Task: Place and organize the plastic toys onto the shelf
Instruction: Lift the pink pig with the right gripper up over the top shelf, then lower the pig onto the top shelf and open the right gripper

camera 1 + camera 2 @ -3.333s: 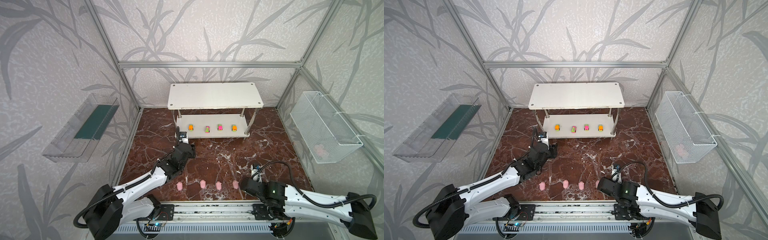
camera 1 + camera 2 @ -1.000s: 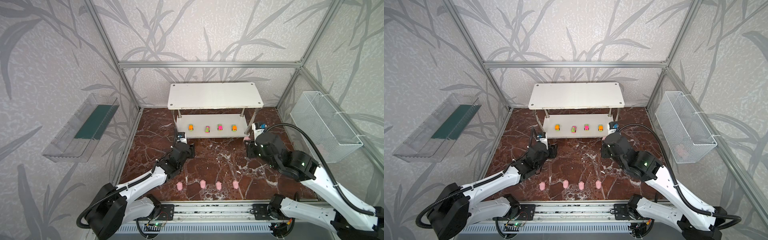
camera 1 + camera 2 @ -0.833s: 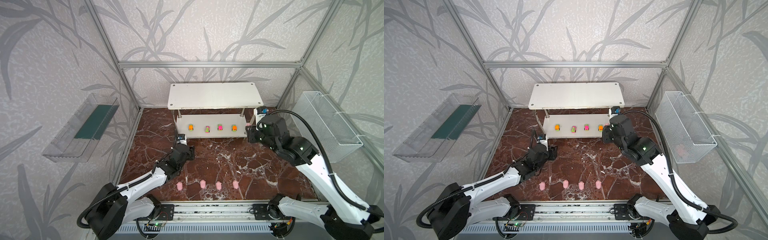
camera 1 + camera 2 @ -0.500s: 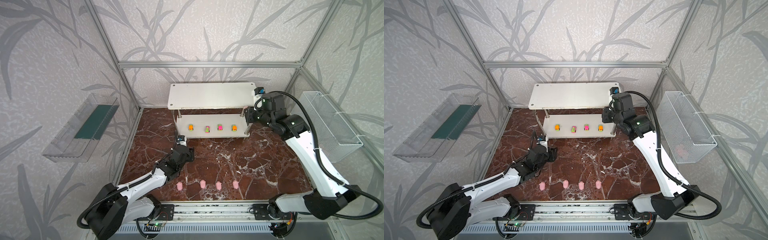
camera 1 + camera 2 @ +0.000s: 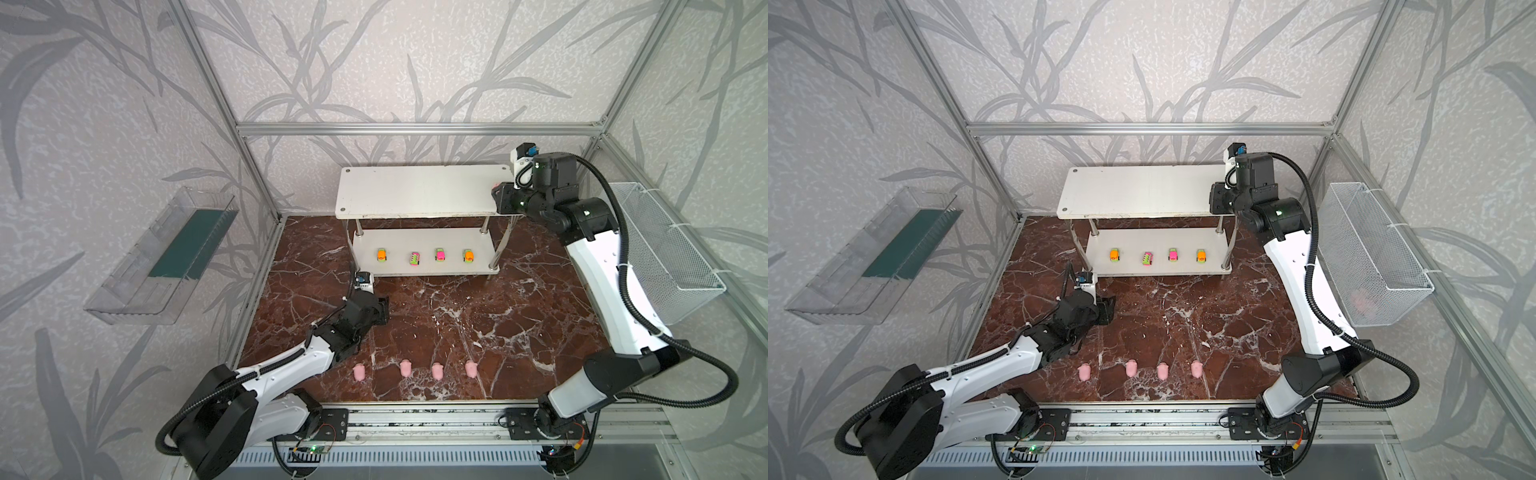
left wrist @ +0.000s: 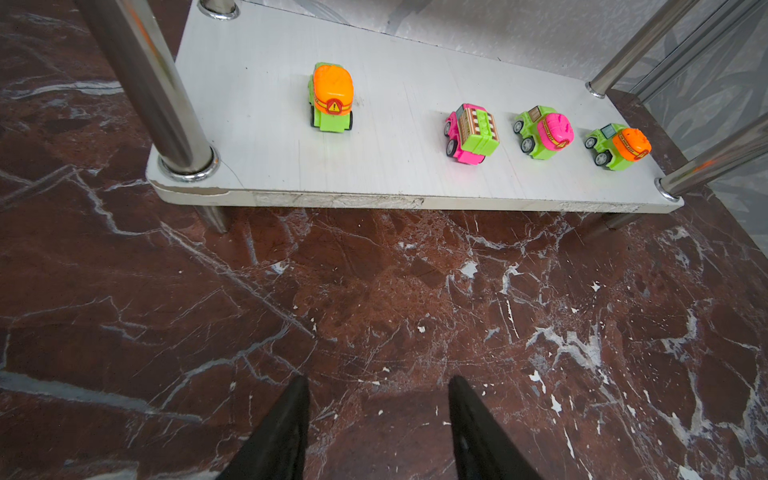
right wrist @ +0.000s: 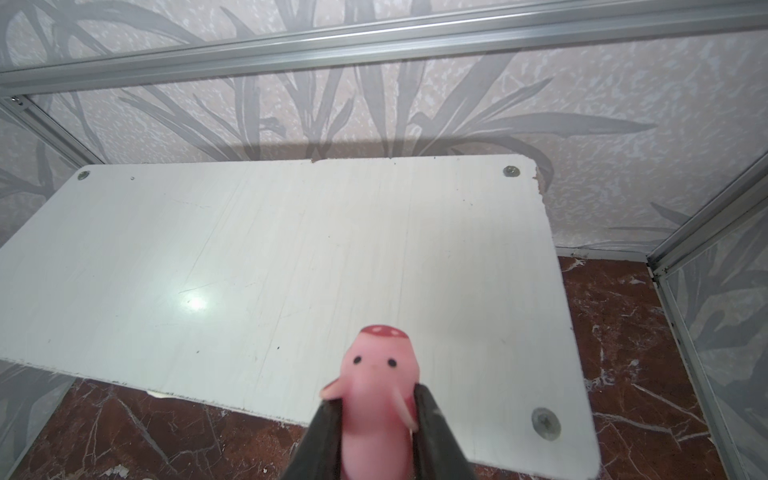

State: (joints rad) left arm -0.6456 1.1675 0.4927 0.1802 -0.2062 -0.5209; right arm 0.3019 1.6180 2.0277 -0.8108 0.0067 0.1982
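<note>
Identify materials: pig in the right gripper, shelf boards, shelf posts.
Pig: matte pink plastic or rubber, smooth moulded face; softness can't be told. Shelf boards: probably white laminated board, faint sheen, fine scratches, chipped edges; core unclear. Posts: polished chrome-like metal, mirror reflections.

The top board of the shelf (image 5: 415, 191) is bare from left to right, so there is wide room above it. Only the right gripper (image 5: 496, 192), closed on a pink pig (image 7: 378, 374), stands at its right end. The lower tier is tighter: four toy cars (image 5: 439, 254) sit in a row between the chrome posts (image 6: 162, 83). The marble floor (image 5: 457, 316) between the shelf and the four pigs (image 5: 405, 368) near the front is open, except the left gripper (image 6: 378, 386), jaws apart, at the left.
</note>
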